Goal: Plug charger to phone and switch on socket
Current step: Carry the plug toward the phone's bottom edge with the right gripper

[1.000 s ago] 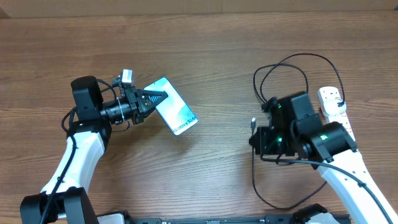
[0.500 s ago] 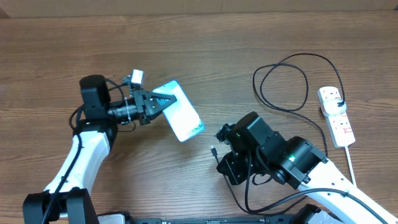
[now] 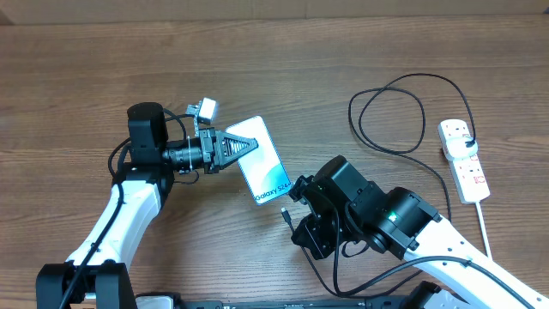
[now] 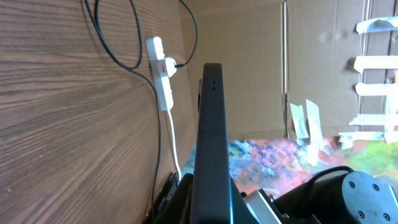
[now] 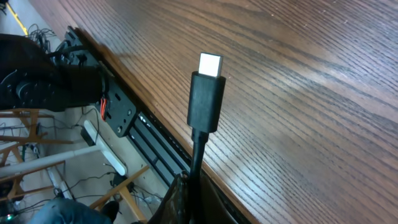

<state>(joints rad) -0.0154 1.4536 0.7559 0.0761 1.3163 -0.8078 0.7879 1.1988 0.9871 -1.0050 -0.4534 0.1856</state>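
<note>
At the left of my overhead feed, the left gripper [image 3: 244, 146] points to the right with its two black fingers clamped on the near end of the phone [image 3: 268, 167], a slim rectangular handset with a light blue-teal screen, black edges and "Galaxy S24+" lettering at its far end. The screen faces up at me, and that lettered end angles towards the right arm. I cannot tell whether the phone touches the brown wood-grain table [image 3: 69, 69]. Through the left wrist camera I see the phone edge-on [image 4: 210, 143], a dark narrow band running away from the lens. Just right of the phone's free end, the right gripper [image 3: 300, 233] is closed on the charger [image 3: 390, 112], a long thin black cable. Its small black connector [image 3: 287, 219] pokes out towards the phone, near it but not touching. The right wrist camera shows that connector [image 5: 206, 99] upright above the fingers [image 5: 186, 202], its pale metal tip bare, over the wood table top. Further right, the cable lies in a loop on the wood and runs to the socket [image 3: 463, 159], a white elongated power strip with red switch marks near the right edge, where a white plug sits in an outlet.
</note>
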